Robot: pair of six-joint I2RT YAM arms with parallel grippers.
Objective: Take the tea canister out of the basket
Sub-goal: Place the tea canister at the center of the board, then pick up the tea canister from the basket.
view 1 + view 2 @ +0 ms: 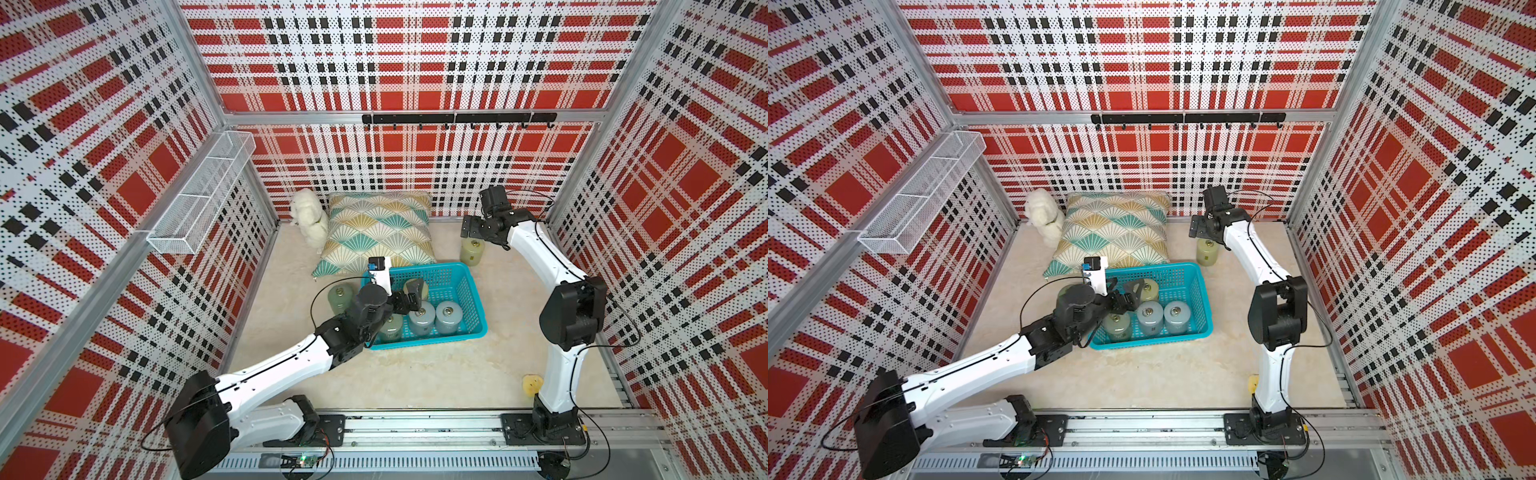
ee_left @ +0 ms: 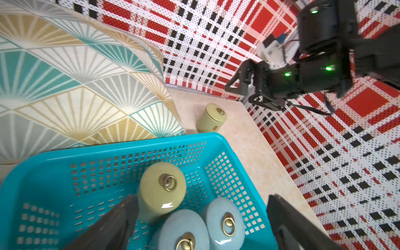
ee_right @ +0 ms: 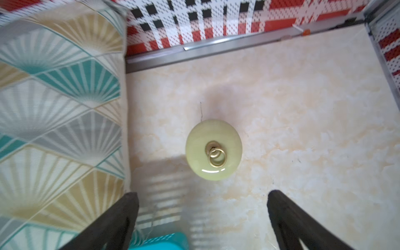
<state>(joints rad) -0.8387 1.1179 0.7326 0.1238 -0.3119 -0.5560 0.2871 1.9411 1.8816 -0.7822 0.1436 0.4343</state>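
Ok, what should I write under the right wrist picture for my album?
Open right gripper above a yellow-green tea canister standing on the beige table, near the fan-patterned cushion.

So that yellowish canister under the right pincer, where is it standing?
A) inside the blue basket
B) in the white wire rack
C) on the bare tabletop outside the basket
C: the yellowish canister stands upright on the tabletop below the open right pincer, outside the basket and beside the cushion.
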